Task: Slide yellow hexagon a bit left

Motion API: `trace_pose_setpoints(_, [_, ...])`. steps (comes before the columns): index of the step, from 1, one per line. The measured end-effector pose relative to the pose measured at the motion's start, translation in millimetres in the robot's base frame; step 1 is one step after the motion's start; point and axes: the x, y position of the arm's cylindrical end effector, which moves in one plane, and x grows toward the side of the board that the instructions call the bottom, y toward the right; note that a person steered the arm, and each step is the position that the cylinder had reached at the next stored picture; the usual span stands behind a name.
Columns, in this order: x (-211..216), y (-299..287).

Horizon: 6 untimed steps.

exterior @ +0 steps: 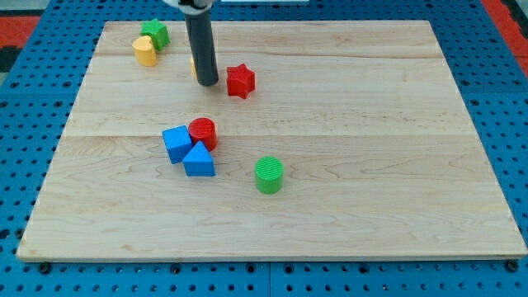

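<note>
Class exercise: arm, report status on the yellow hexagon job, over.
My tip down on the board, left of the red star. A sliver of yellow shows behind the rod, shape unclear. Another yellow block touches the green block, top left. Nothing between.

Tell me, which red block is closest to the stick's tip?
The red star. It sits just to the view's right of my tip, while the red cylinder lies farther toward the view's bottom, beside the two blue blocks.
</note>
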Motion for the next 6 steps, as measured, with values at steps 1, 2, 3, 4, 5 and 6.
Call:
trace_pose_setpoints(1, [-44,0])
trace_pose_setpoints(2, [-53,54])
trace_pose_setpoints(3, [-65,60])
trace_pose_setpoints(4, [-65,6])
trace_pose_setpoints(5, [-66,11])
trace_pose_setpoints(6, [-66,94])
